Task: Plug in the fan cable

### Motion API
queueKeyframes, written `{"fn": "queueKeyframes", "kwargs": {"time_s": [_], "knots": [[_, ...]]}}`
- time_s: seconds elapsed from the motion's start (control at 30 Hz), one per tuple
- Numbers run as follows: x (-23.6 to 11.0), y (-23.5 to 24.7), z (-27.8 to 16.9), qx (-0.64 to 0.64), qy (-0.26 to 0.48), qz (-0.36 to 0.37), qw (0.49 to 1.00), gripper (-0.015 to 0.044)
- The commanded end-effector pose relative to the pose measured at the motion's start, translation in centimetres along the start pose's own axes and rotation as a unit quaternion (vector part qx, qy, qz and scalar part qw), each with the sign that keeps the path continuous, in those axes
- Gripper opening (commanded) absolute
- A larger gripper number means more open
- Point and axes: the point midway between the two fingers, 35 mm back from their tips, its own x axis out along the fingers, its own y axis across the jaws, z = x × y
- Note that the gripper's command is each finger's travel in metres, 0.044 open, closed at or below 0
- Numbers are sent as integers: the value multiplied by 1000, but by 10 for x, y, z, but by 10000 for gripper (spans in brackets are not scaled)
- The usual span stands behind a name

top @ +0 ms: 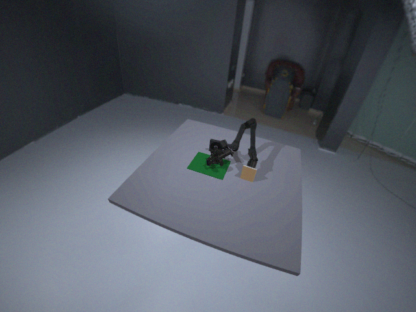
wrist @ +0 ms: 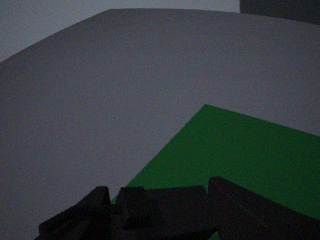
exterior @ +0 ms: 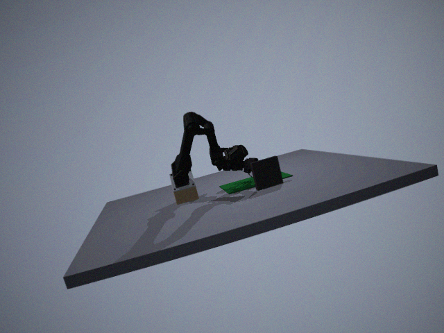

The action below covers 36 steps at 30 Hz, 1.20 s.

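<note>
The green board (top: 197, 165) (exterior: 229, 187) (wrist: 250, 155) lies flat on the table. The fan (top: 212, 143) (exterior: 267, 174) is a dark square standing on edge beside the board. My gripper (top: 209, 162) (exterior: 250, 166) (wrist: 159, 192) is low over the board, tilted well over towards flat. It is shut on a dark block, the fan plug (wrist: 175, 202), at the lower edge of the wrist view. The wrist view shows one board corner beyond the fingers. The four-pin header and the run of the cable cannot be made out. Any gap between plug and board cannot be told.
The arm's base stands on a tan block (top: 248, 173) (exterior: 186, 195) to one side of the board. The table (top: 208, 208) (exterior: 322, 186) has open edges all round. The fan stands close to the gripper and partly hides the board in the exterior view.
</note>
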Motion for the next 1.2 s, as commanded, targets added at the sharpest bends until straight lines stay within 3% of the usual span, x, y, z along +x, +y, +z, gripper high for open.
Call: {"fn": "queueKeyframes", "kwargs": {"time_s": [0.0, 0.6, 1.17], "knots": [[-6, 1, 3, -15, -21, -7, 1000, 0], [-27, 1, 9, -61, -76, -41, 994, 0], [-20, 12, 15, -183, -2, -87, 979, 0]]}}
